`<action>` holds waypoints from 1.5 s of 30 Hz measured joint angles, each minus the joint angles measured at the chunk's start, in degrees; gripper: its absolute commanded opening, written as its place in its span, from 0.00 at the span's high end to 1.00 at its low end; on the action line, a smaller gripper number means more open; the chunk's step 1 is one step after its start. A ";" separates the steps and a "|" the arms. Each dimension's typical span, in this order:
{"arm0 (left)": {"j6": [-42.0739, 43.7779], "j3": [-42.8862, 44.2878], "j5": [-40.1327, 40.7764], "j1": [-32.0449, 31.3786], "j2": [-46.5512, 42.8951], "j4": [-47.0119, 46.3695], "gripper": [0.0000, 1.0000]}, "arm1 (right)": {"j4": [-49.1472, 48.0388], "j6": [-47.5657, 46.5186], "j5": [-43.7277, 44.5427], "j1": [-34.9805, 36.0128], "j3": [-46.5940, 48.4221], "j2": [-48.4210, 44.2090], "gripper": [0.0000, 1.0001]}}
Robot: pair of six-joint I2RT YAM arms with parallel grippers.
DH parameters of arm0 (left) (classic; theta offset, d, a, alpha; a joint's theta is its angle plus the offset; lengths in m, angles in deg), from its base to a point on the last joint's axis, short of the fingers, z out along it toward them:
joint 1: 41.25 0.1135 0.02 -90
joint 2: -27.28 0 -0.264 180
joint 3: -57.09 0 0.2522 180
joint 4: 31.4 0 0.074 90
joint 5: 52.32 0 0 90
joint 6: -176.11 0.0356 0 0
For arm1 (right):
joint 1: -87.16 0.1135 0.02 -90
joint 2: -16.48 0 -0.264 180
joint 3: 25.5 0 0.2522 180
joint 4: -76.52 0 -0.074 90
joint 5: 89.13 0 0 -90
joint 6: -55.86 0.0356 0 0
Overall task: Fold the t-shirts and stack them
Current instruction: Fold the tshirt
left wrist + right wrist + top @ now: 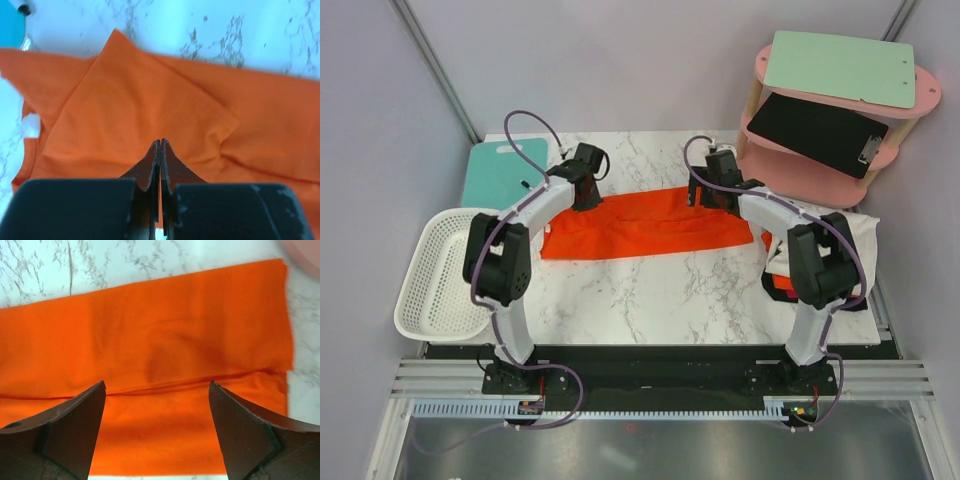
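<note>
One orange-red t-shirt [640,226] lies flat on the marble table, folded into a long band running left to right. My left gripper [586,192] is over the band's left part. In the left wrist view its jaws [160,143] are pressed shut just above the cloth [150,100], with no cloth visible between the tips. A sleeve flap lies folded over there. My right gripper [712,192] is over the band's right part. In the right wrist view it [157,386] is wide open and empty over the shirt [165,340]. A bit of another orange-red cloth [782,283] shows under my right arm.
A white latticed basket [425,290] hangs off the table's left edge. A teal board [500,172] lies at the back left. A pink two-tier shelf [820,170] with a green board and a black clipboard stands at the back right. A white cloth sheet [855,240] lies at the right.
</note>
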 measured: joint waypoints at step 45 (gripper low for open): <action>-0.42 -5.79 1.99 -0.35 3.41 7.54 0.98 | 22.99 -0.46 19.87 8.70 3.56 9.11 1.00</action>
